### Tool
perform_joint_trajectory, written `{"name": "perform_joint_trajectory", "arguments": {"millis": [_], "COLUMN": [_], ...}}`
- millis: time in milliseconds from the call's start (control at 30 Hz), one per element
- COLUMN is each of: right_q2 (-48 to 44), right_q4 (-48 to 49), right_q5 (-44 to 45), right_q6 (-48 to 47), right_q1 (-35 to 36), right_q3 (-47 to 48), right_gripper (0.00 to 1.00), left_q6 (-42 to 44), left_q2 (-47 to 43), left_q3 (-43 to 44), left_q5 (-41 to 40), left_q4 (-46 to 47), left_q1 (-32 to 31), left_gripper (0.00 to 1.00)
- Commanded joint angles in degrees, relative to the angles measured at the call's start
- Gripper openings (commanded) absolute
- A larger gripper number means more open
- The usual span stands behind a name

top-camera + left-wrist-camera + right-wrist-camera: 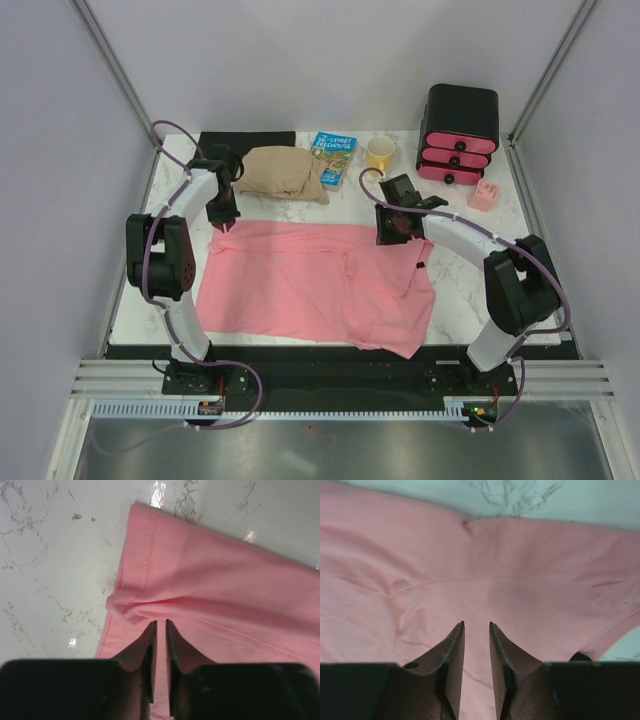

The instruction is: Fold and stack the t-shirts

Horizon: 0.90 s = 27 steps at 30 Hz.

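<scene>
Pink t-shirt (300, 285) flat on table (462, 300), left gripper (161, 622) nearly closed above its puckered edge — right gripper (476, 625) slightly spread above cloth

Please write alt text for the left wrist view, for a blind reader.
The left gripper, fingers nearly together, points at a bunched fold near the hemmed corner of a salmon-pink t-shirt, which lies on a white marble table.

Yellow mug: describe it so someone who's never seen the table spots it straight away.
Start at the white marble table and look along its far edge, right of centre. The yellow mug stands there between the blue book and the black drawer box with pink fronts. It is the only yellow thing and the only cup on the table.
</scene>
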Motion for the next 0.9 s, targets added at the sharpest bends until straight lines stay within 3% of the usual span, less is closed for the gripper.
{"name": "perform_joint_trajectory", "arguments": {"millis": [0, 67, 267, 533, 867], "right_q2": [4.4, 6.2, 9.3, 11.7, 16.7], "right_q4": [0.8, 1.1, 2.1, 0.6, -2.1], "right_q5": [6.0, 7.5, 11.0, 12.1, 9.5], "right_q6": [-2.1, -2.0, -1.7, -2.2, -4.7], "right_q1": [-0.5, -0.7, -1.7, -5.1, -8.7], "right_q3": [1.0, 1.2, 1.3, 2.8, 11.0], "right_gripper": [0.33, 0.32, 0.22, 0.17, 0.16], "left_q6": [1.0, 1.1, 1.0, -0.1, -1.1], "left_q2": [1.3, 3.1, 6.5, 12.5, 19.5], "left_q3": [1.1, 2.0, 3.9, 6.3, 14.7], "left_q5": [1.9, 2.5, 2.4, 1.1, -1.0], "left_q4": [1.1, 1.0, 0.9, 0.3, -2.7], "left_q1": [0.0, 0.0, 0.0, 0.0, 0.0], "left_gripper": [0.07, 0.02, 0.02, 0.02, 0.02]}}
